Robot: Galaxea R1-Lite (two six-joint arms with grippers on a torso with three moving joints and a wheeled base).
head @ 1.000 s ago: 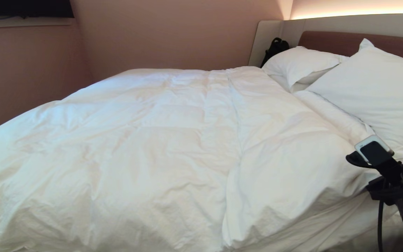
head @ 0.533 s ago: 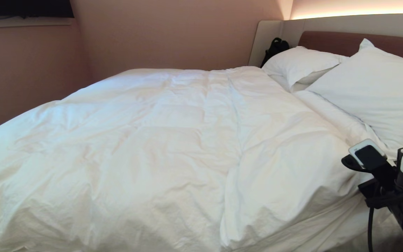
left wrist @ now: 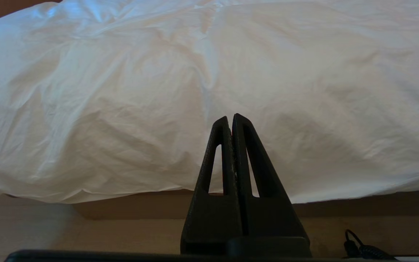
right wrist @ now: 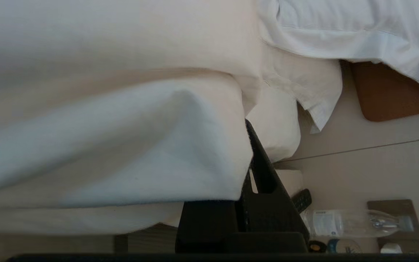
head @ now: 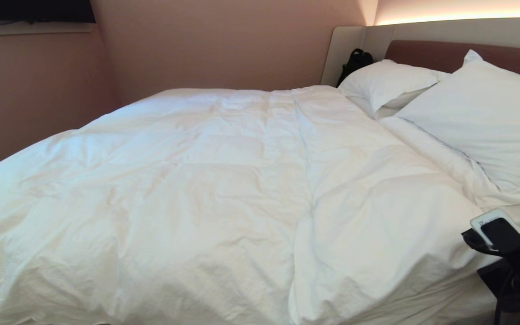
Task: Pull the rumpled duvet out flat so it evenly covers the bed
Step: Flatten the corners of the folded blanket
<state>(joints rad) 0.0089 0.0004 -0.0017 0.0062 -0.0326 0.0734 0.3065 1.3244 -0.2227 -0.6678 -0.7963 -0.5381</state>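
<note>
Right wrist view: right end effector (right wrist: pixel 247 145) clamped on puffy white wrinkled duvet (right wrist: pixel 115 145) edge; left end effector (left wrist: pixel 231 120) closed, empty.

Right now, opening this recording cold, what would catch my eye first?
The big puffy white quilted duvet fills the view, wrinkled and spread over most of the low bed. Two plump white pillows lean against the brown padded headboard at the far right. At the near right edge, the right pincer is shut on the duvet's border, while the left pincer hangs shut, apart from the fabric.
</note>
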